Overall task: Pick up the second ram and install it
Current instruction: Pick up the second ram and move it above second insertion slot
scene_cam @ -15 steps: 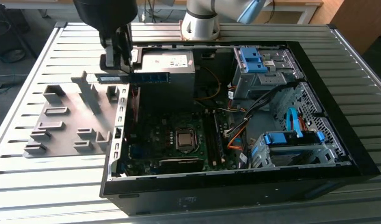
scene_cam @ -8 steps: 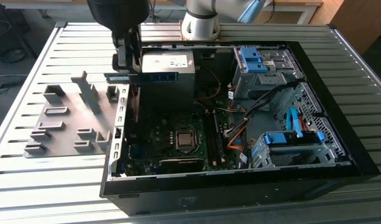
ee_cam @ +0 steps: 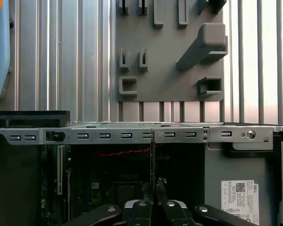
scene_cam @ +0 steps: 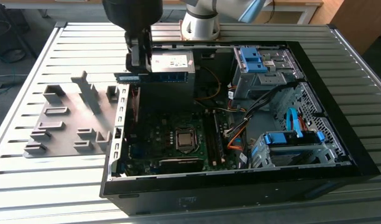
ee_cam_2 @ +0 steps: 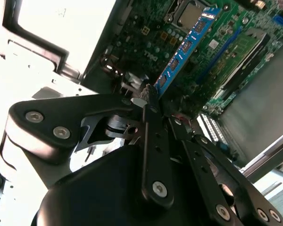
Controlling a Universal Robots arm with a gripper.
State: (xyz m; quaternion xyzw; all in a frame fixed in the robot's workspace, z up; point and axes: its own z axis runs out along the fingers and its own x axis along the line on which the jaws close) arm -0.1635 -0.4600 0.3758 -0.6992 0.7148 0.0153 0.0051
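In the exterior view my gripper [scene_cam: 134,70] hangs over the open computer case [scene_cam: 240,182], near its wall on the exterior view's left. It is shut on the second ram [scene_cam: 123,77], a thin blue-green stick. The second wrist view shows that ram [ee_cam_2: 186,47] as a blue board with black chips, reaching out from the gripper [ee_cam_2: 149,95] above the motherboard [ee_cam_2: 226,28]. In the first wrist view the ram [ee_cam: 152,157] appears edge-on as a thin line between the fingertips [ee_cam: 146,186]. The long memory slots [scene_cam: 214,135] lie beside the processor socket [scene_cam: 185,138].
The grey moulded holder tray [scene_cam: 66,123] lies on the slatted table at the exterior view's left, also seen in the first wrist view [ee_cam: 165,61]. Inside the case are drive cages with blue clips [scene_cam: 290,144], cables [scene_cam: 237,135] and a labelled power supply [scene_cam: 170,63].
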